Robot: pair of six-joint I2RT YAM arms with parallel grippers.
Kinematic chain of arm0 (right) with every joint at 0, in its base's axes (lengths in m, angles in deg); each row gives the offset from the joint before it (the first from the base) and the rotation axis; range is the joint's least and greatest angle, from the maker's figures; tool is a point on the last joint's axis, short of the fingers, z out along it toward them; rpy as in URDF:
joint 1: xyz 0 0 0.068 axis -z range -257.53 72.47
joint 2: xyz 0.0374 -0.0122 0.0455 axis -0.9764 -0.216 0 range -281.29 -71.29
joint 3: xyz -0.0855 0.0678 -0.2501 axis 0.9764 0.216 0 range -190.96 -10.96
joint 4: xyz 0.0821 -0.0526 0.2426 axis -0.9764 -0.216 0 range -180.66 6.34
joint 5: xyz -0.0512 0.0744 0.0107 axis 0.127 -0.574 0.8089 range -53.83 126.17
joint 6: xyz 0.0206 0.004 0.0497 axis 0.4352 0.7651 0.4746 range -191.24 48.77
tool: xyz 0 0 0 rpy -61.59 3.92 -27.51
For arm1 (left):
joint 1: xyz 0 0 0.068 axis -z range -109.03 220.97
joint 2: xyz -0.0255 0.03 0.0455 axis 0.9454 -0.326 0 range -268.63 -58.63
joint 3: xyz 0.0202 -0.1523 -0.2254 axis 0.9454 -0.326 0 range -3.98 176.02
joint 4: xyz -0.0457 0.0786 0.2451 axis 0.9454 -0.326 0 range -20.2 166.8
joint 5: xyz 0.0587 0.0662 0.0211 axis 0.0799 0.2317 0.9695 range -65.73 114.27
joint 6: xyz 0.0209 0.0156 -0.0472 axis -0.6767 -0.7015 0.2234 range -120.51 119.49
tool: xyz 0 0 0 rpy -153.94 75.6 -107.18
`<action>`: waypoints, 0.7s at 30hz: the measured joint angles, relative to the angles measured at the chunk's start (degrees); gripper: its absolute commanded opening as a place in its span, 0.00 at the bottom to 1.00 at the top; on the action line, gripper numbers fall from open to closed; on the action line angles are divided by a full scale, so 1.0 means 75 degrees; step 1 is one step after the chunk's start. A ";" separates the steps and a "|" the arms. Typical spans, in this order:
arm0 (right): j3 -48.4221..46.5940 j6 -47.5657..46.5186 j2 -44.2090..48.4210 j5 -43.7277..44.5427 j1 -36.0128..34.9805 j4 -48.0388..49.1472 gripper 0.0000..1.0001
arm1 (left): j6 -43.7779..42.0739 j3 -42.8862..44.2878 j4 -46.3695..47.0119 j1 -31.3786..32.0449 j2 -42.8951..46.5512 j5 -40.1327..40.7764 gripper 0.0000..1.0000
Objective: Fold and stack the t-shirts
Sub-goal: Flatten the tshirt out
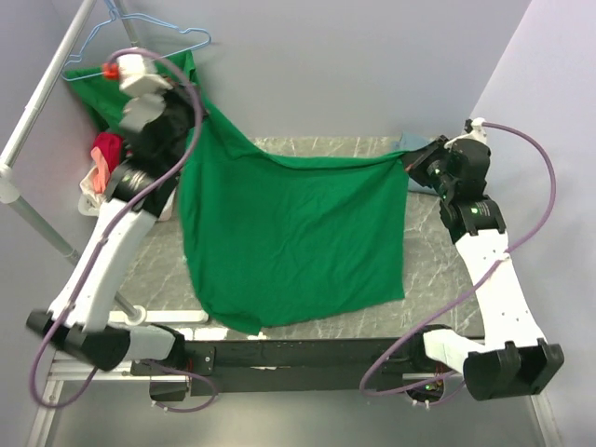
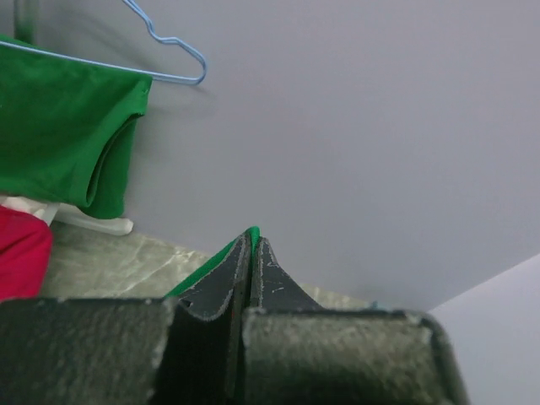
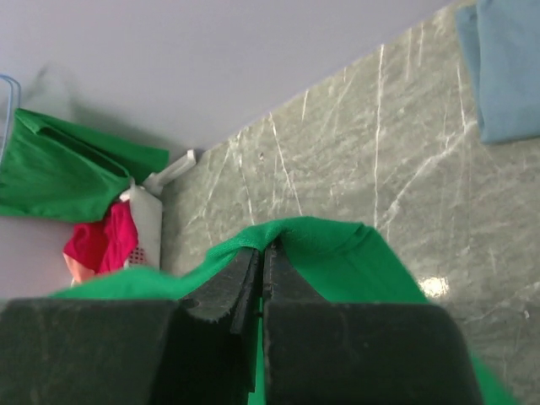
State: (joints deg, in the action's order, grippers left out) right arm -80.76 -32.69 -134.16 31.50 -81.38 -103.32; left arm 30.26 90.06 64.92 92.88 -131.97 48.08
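Observation:
A bright green t-shirt (image 1: 293, 233) hangs stretched between my two grippers, its lower hem draped on the marble table (image 1: 438, 279) near the front edge. My left gripper (image 1: 196, 116) is raised at the far left and shut on one top corner of the shirt; in the left wrist view (image 2: 253, 242) a sliver of green cloth (image 2: 207, 272) shows between the pads. My right gripper (image 1: 413, 164) is lower, at the far right, and shut on the other top corner; the cloth (image 3: 354, 261) bunches over its tips (image 3: 264, 249). A folded blue-grey t-shirt (image 3: 510, 67) lies on the table at the back right.
A second green tee (image 1: 98, 93) hangs on a blue wire hanger (image 1: 140, 37) at the back left, beside a metal rail (image 1: 37, 121). A white basket (image 1: 93, 196) with red and pink cloth (image 1: 107, 149) stands under it. Grey walls close the back and sides.

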 measured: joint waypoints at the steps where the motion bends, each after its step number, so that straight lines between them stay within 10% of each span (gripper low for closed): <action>1: 0.0000 0.0026 -0.0099 -0.0023 0.0000 0.0000 0.00 | -0.0087 0.0058 0.0006 0.0000 -0.0262 0.0000 0.01; 11: -0.0504 0.0061 0.0175 -0.0157 0.0000 0.0134 0.00 | -0.0723 0.1818 0.0379 -0.0006 -0.0423 -0.0157 0.01; 21: 0.0128 -0.0102 0.2882 -0.0466 0.0000 -0.0356 0.00 | -0.0842 0.0227 -0.0052 -0.0012 0.3244 -0.0262 0.01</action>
State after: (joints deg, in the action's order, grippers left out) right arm -79.80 -33.46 -112.55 28.00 -81.38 -105.99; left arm 23.94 91.77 64.52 92.80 -107.65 46.11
